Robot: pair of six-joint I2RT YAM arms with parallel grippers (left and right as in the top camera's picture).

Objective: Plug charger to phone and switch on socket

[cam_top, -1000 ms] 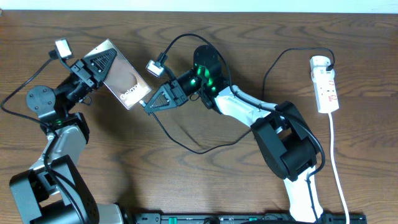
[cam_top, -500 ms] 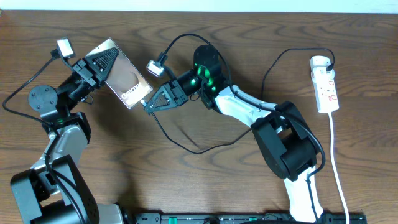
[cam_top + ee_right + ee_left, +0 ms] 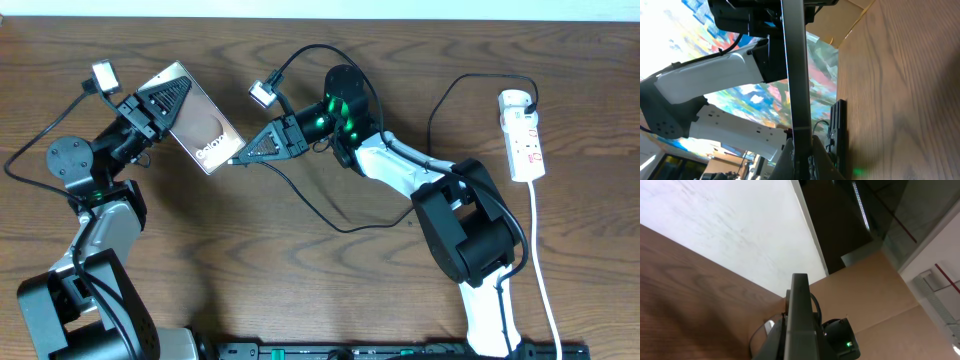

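Note:
The phone [image 3: 205, 135], silvery with white "Galaxy" lettering, is held tilted above the table by my left gripper [image 3: 172, 98], which is shut on its upper end. It shows edge-on in the left wrist view [image 3: 800, 315] and in the right wrist view [image 3: 792, 65]. My right gripper [image 3: 243, 156] is shut on the tip of the charger [image 3: 340, 228], a thin black cable. Its tip is pressed against the phone's lower edge. The plug itself is hidden between the jaws [image 3: 802, 150]. The socket [image 3: 524, 135], a white power strip, lies at the far right with the cable running to it.
The white cord [image 3: 541, 260] runs from the power strip toward the front edge. The black cable loops across the middle of the wooden table [image 3: 300, 290]. A black rail [image 3: 380, 350] lies along the front edge.
My right gripper has moved slightly toward the far side of the table, so its tip now meets the phone's lower edge. The cable loop has shifted right. The left arm and phone have hardly moved.

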